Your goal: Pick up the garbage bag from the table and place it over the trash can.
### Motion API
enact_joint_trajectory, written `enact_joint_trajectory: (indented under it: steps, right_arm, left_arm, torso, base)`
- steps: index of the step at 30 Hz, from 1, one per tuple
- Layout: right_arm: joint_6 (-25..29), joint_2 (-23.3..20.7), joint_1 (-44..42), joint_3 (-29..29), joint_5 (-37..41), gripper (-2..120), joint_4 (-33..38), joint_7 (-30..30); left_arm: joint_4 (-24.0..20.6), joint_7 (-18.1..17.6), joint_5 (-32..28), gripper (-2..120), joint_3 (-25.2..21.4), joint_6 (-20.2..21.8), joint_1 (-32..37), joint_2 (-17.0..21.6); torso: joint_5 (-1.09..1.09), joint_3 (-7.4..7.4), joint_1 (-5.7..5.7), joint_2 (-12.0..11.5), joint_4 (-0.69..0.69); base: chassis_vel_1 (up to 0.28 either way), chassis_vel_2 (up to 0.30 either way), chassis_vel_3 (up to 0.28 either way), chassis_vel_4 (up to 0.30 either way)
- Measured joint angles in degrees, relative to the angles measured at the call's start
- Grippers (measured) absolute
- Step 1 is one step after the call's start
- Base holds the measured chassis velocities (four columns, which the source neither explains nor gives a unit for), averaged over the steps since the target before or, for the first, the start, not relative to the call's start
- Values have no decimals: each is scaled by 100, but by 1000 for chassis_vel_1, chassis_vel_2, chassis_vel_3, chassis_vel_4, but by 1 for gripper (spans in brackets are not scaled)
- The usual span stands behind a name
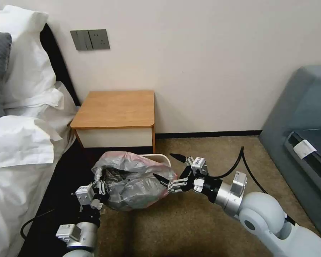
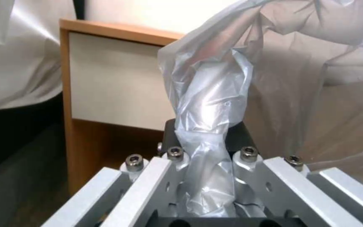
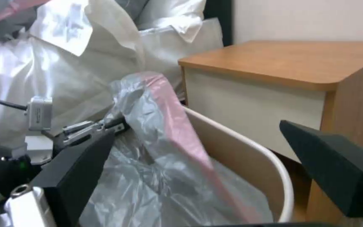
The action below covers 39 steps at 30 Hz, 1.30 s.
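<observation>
While the garbage bag billows over the trash can on the carpet in front of the table, both grippers sit at its sides. On the bed side, the left gripper has its fingers pinched tight on a twisted bunch of the grey plastic; from the left wrist you can see that bunch running straight down between the closed jaws. Across from it, the right gripper stands with its black fingers spread wide, one fingertip against the bag's near side (whether it truly touches the film, I can't tell), the other out over the bin's cream rim. Seen from the right wrist, the bag's pink edge drapes down inside the bin, with part of the rim uncovered. Just behind the bin, the table's wooden top is bare, close beside the white bedding.
</observation>
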Motion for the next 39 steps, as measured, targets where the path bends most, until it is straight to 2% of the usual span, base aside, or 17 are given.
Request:
enact_joint_trajectory:
  steps: [5,6,8,9,10,12,16,18,19,20,22,25,33,34,35,38,39]
  right_arm:
    - [-36,-72,119,-166,-2,87,-23,11]
    - [-37,-67,143,-229,-3,80,-62,15]
    - [-29,-14,183,-327,-28,72,-133,20]
    - [-29,-14,183,-327,-28,72,-133,20]
    - [-27,19,196,-363,-41,65,-140,21]
    - [-27,31,199,-377,-42,64,-140,21]
    - [-16,93,168,-419,-81,42,-113,-15]
    - [-12,107,151,-419,-85,37,-87,-15]
    - [12,156,91,-397,-99,22,-74,-2]
    - [26,177,75,-388,-105,18,-100,-1]
    - [31,198,68,-386,-108,14,-122,-1]
    - [61,277,72,-392,-111,0,-205,13]
    - [8,292,76,-332,56,1,-213,1]
    - [-17,255,81,-283,162,6,-191,-28]
    - [-17,255,81,-283,162,6,-191,-28]
    - [-79,-25,178,-143,487,21,-140,-100]
    - [-79,-25,178,-143,487,21,-140,-100]
  left_arm:
    - [1,44,26,8,-5,-29,9,-2]
    - [-3,50,26,8,-7,-29,9,0]
    - [-9,55,24,8,-8,-29,10,2]
    - [-9,55,24,8,-8,-29,10,2]
    - [-16,58,20,8,-14,-29,13,3]
    - [-20,58,16,8,-17,-29,15,4]
    - [-25,59,-16,8,-28,-26,15,15]
    - [-25,59,-18,8,-28,-24,15,15]
    - [-26,59,-26,8,-14,-10,22,12]
    - [-28,59,-26,8,-6,-5,27,12]
    - [-33,59,-26,8,-1,-2,27,12]
    - [-49,59,-26,8,16,8,22,14]
    - [-57,80,-24,8,15,17,23,16]
    - [-39,132,-20,8,-11,5,19,19]
    - [-39,132,-20,8,-11,5,19,19]
    - [17,303,83,8,-81,-121,-9,63]
    - [17,303,83,8,-81,-121,-9,63]
  torso:
    - [0,0,0,0,-1]
    - [0,0,0,0,0]
    - [0,0,0,0,-1]
    - [0,0,0,0,-1]
    - [0,0,0,0,0]
    - [0,0,0,0,0]
    - [0,0,0,0,0]
    - [0,0,0,0,-1]
    - [-1,0,0,0,-1]
    - [0,0,0,0,-1]
    - [0,0,0,0,-1]
    - [0,0,0,0,-1]
    - [0,0,0,0,-1]
    - [0,0,0,0,-1]
    - [0,0,0,0,-1]
    - [0,0,0,0,0]
    - [0,0,0,0,0]
  base:
    - [0,0,0,0]
    - [0,0,0,0]
    - [0,0,0,0]
    - [0,0,0,0]
    - [0,0,0,0]
    - [0,0,0,0]
    - [0,0,0,0]
    - [0,0,0,0]
    - [0,0,0,0]
    - [0,0,0,0]
    - [0,0,0,0]
    - [0,0,0,0]
    - [0,0,0,0]
    - [0,0,0,0]
    - [0,0,0,0]
    - [0,0,0,0]
    - [0,0,0,0]
